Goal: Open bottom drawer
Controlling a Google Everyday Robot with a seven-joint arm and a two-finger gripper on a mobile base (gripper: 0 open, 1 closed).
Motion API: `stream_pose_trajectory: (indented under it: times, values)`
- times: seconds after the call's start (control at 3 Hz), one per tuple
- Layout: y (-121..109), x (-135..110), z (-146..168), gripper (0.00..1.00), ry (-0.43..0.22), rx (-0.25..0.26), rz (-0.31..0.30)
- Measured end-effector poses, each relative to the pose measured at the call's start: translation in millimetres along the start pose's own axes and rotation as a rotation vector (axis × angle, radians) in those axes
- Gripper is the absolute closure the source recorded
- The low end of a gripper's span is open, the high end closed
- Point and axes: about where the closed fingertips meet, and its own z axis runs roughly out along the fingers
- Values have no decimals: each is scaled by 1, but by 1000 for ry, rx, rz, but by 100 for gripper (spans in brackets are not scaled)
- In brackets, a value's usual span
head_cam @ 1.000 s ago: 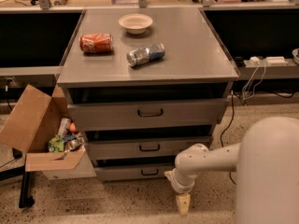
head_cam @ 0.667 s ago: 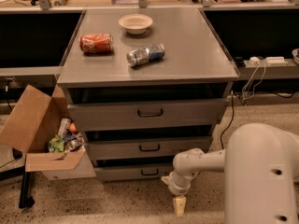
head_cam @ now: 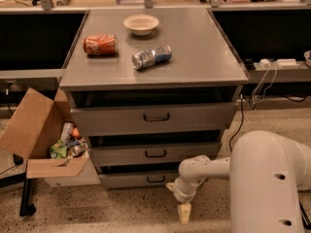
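Gripper (head_cam: 184, 212) low over the floor (head_cam: 121, 212), barely shifted from a moment ago; bottom drawer (head_cam: 126, 179) just above-left looks unchanged. My own spread, I cannot tell.

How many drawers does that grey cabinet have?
3, stacked: the top drawer, the middle drawer beneath it, and the bottom drawer lowest. The robot's hand hangs near the floor, in front and just right of the bottom drawer's handle.
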Motion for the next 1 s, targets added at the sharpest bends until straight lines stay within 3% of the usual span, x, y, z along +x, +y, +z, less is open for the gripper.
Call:
stream_pose_trajectory:
  times: [0.33,1.0]
  values:
    - [-18,20,9,0,19,39,44]
    - [-69,64,22,0,-5,222,124]
